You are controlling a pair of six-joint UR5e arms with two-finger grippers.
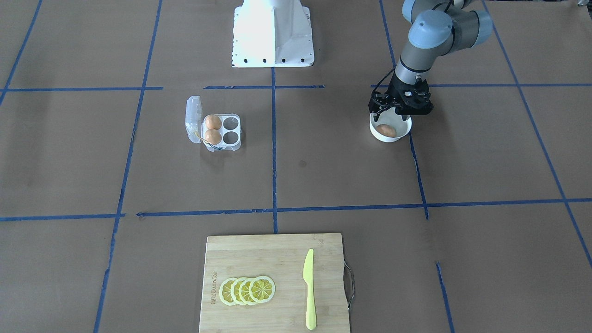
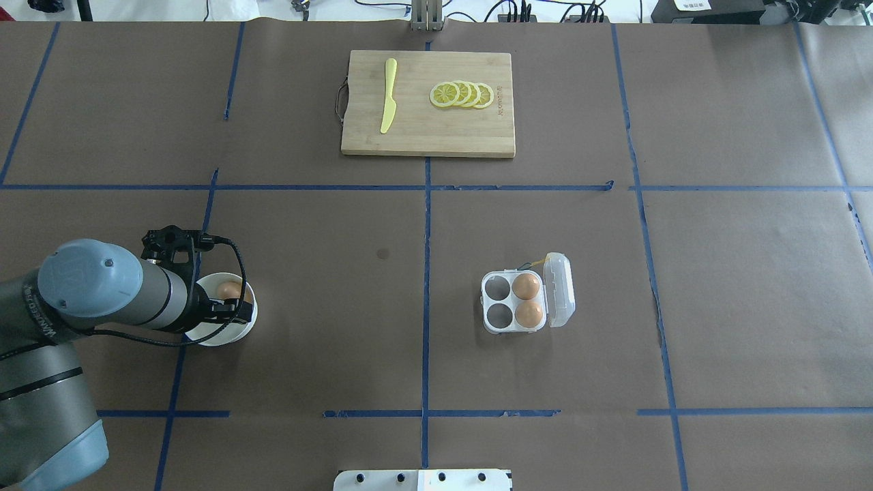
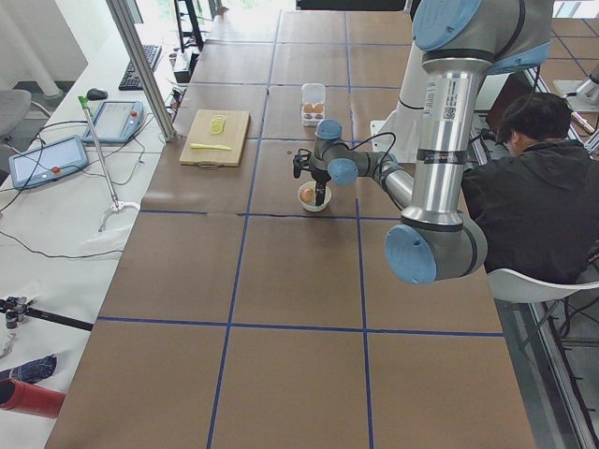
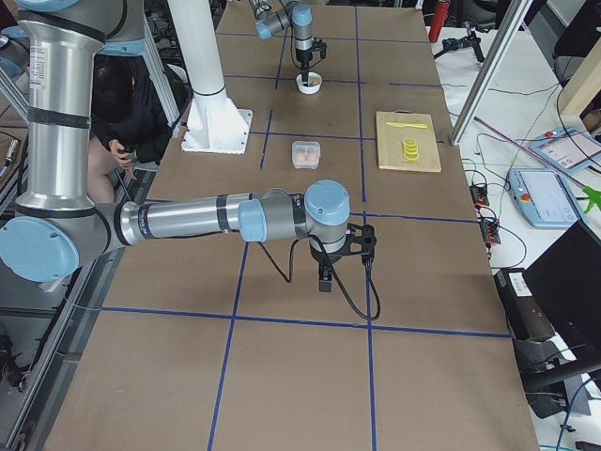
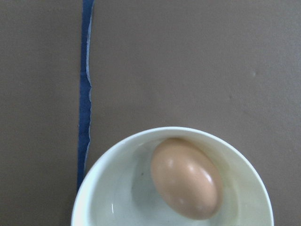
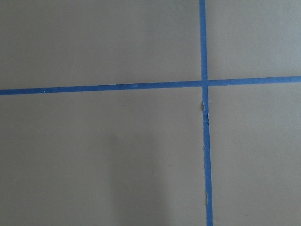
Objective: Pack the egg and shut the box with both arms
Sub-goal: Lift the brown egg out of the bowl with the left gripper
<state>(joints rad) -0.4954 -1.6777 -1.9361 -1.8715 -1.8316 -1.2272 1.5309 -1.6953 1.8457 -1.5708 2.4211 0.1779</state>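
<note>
Left gripper [image 1: 397, 111], black, two-finger: jaws apart, poised over white round bowl [image 1: 392, 138] on brown table [image 1: 323, 166]. Small light-brown egg [image 1: 386, 130]: lying loose in that bowl. Clear plastic four-cup box [image 1: 230, 130]: lid open, two matching eggs [image 1: 212, 122] inside, well apart from bowl. Right gripper [image 4: 324, 279]: open or closed, cannot tell.

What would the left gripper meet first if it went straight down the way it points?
Probably the white bowl beneath the left gripper, though depth is unclear.
</note>
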